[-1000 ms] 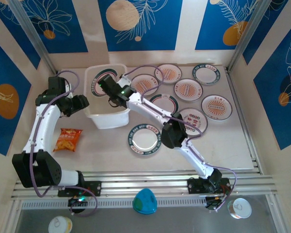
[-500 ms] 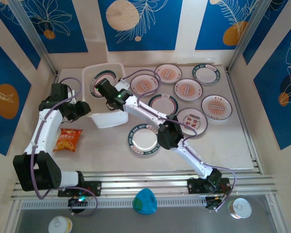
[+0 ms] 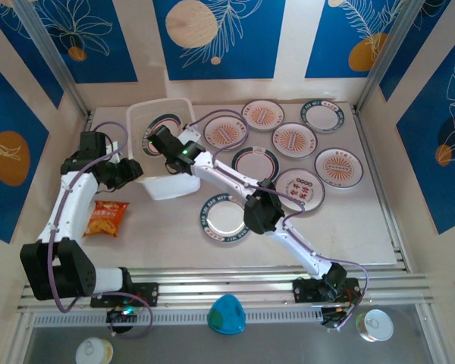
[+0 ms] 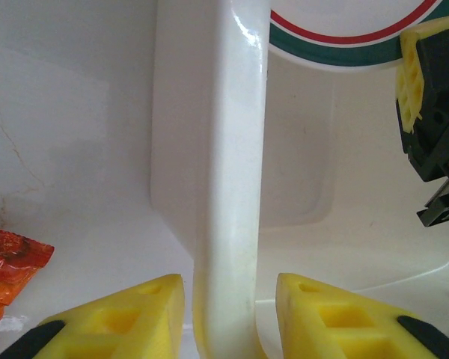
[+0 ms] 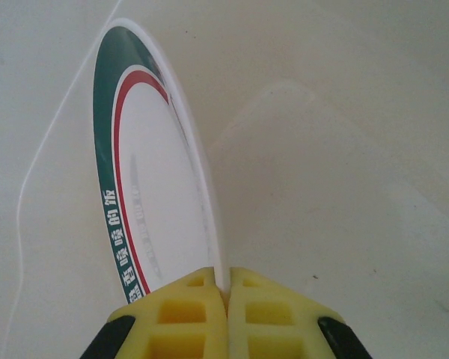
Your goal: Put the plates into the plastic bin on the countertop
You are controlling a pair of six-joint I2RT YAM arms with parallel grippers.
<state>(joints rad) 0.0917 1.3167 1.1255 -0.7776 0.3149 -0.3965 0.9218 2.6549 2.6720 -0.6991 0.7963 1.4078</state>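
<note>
The plastic bin sits at the far left of the countertop and holds a single plate. This plate is white with a dark green outer band and a thin red ring. In the right wrist view the plate stands on edge inside the bin, leaning to the left. The right gripper is pinched tight on the plate's lower rim, with both yellow fingers pressed together over the thin edge. From above, the right gripper reaches into the tub from the right.

The left gripper is at the bin's left side. Its wrist camera shows the tub wall rising straight up between its fingers, one outside and one inside. The left gripper is drawn in narrow, but the view does not show whether the pads actually press the plastic.

Eight other plates lie flat on the countertop to the right of the bin, well clear of both grippers. An orange snack packet lies near the bin's left front corner.
</note>
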